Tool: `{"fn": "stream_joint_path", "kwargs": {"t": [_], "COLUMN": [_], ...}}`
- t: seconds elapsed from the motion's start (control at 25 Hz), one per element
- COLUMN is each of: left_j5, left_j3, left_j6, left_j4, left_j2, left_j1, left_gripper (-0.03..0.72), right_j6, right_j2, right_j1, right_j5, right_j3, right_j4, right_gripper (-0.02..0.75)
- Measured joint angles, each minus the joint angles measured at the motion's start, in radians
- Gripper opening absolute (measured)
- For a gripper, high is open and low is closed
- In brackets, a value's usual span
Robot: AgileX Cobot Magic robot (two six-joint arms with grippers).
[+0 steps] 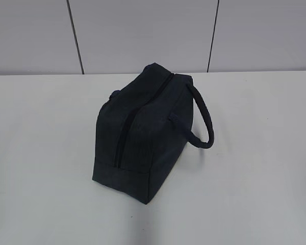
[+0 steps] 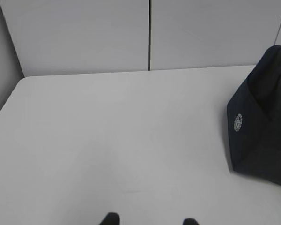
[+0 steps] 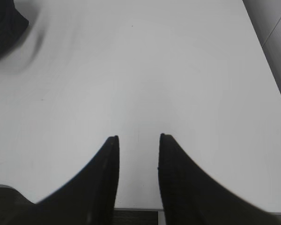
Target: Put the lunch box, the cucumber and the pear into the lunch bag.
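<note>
**Mara:** Pincers first, then. What does the right pincer (image 3: 137,138) look like?

**Tobin:** Its two dark fingers (image 3: 105,164) stand apart with a clear gap, and only bare white desk (image 3: 145,70) shows between them. Nothing is held. It sits above the desk's near edge.

**Mara:** And the left pincer (image 2: 150,220)?

**Tobin:** Only the two black tips poke up at the bottom of the left wrist view, set well apart with plain desk between them. So it is parted too, and empty.

**Mara:** Neither shows in the exterior view?

**Tobin:** Neither; that view has only the bag and the desk.

**Mara:** Where is the lunch bag (image 1: 140,135)?

**Tobin:** Near the middle of the desk, standing on its base, dark navy and boxy. A zipper line (image 1: 126,130) runs along its top ridge and down the near end. One loop handle (image 1: 204,120) arches out to the right side. From the left wrist it sits at the right edge of view, well apart from the tips, with a small round pale logo (image 2: 237,122) on its end panel. From the right wrist only a dark corner shows at top left.

**Mara:** Behind it?

**Tobin:** A pale grey panelled wall (image 1: 143,35) with dark vertical seams.
</note>
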Motion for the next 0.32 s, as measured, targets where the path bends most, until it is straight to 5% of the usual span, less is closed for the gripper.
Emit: {"fn": "stream_joint_path", "kwargs": {"t": [0.32], "left_j5": [0.000], "left_j3": [0.000], "left_j6": [0.000], "left_j4": [-0.002], "left_j2": [0.000], "left_j1": [0.001], "left_gripper": [0.243], "right_j6": [-0.001], "right_j2": [0.000], "right_j1": [0.000], "right_j5": [0.000], "right_j3": [0.000], "right_j4": [0.000], "right_gripper": [0.240]}}
